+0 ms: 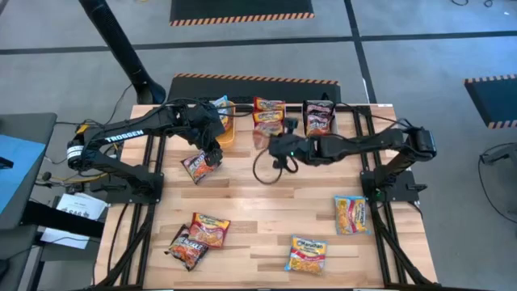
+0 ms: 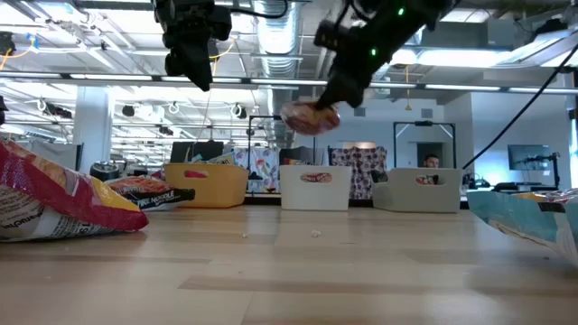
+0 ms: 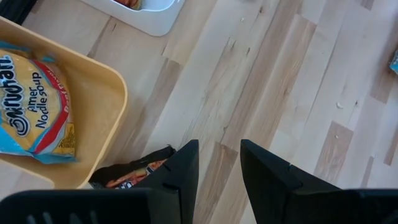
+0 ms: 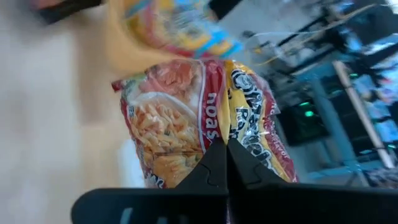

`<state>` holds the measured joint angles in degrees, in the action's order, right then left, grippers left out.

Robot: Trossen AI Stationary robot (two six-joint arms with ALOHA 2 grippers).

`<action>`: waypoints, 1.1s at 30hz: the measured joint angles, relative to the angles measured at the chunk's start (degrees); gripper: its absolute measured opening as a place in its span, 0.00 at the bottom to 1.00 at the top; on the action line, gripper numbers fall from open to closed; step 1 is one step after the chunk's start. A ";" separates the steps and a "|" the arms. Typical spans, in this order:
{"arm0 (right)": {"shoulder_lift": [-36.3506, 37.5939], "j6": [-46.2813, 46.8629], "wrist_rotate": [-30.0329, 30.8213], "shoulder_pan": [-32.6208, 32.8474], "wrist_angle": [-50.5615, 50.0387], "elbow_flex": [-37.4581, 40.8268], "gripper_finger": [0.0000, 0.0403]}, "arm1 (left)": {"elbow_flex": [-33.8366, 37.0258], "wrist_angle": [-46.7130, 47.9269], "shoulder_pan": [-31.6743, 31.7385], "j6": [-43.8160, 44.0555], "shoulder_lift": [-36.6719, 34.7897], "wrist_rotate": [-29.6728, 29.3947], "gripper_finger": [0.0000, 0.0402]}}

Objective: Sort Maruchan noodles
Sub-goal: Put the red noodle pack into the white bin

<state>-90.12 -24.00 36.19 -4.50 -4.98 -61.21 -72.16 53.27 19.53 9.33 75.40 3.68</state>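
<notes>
My right gripper (image 1: 269, 144) is shut on a red-orange noodle packet (image 2: 312, 117), held in the air in front of the white bin (image 1: 269, 113). My left gripper (image 3: 219, 144) hovers open beside the orange bin (image 3: 93, 106), with only bare table between its fingers. A dark red packet (image 1: 199, 166) lies flat on the table just below it. The orange bin holds a yellow-and-blue packet (image 3: 34, 102). The white bin holds red-orange packets, and the grey bin (image 1: 319, 117) holds dark ones. My right gripper pinches the red-orange packet between its two fingers at a creased spot near one edge (image 4: 211, 134). The fingers slant down from the table's right side. The packet sticks out beyond the fingertips and is lifted clear of the table.
Loose packets lie flat on the near half of the table: a yellow-and-blue one (image 1: 353, 214) at the right, another (image 1: 307, 252) near the front edge, and a red-orange one (image 1: 210, 229) and a dark one (image 1: 187, 246) at the left. The three bins line the far edge.
</notes>
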 joint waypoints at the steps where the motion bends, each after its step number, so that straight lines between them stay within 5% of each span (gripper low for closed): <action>1: -0.35 -0.85 0.36 -1.02 1.24 -0.01 0.01 | 0.00 0.01 0.00 0.03 0.00 -0.01 0.26; 24: -15.36 -7.66 4.92 -8.52 7.25 -0.68 0.02 | 0.00 -0.03 0.01 -0.46 0.00 -0.04 0.26; 33: -15.30 -10.98 4.23 -9.78 7.29 -3.04 0.16 | 0.00 -0.04 0.00 -1.49 0.01 -0.04 0.26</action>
<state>-105.43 -34.98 40.42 -14.28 2.31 -64.25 -72.16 53.23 19.53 7.84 75.41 3.64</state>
